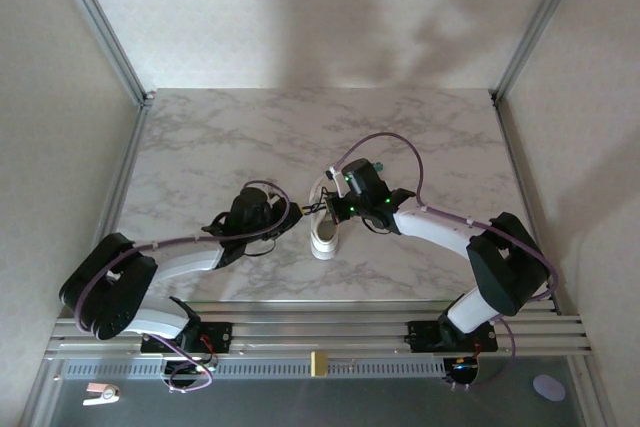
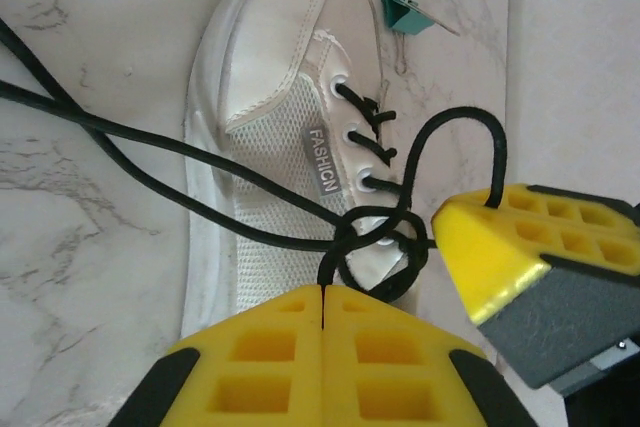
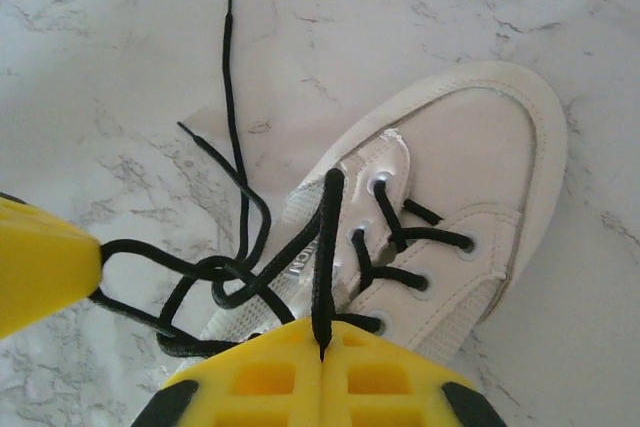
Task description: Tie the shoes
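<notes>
left wrist: white mesh-sided sneaker (image 2: 270,147); thin black laces (image 2: 380,230), loose tangle

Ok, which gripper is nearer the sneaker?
Right. The right gripper hangs over the sneaker at its eyelets, pinching a lace; the left gripper sits just off its left side, pinching another.

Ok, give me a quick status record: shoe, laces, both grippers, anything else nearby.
shoe: white sneaker on the marble table, between the two grippers
laces: black, loosely crossed in a tangle over the tongue end, no bow yet; two free ends lie on the table
left gripper: shut, a strand pinched at its tips
right gripper: shut, a strand pinched, running up toward the eyelets
other: green clip beside the toe, not touching
</notes>
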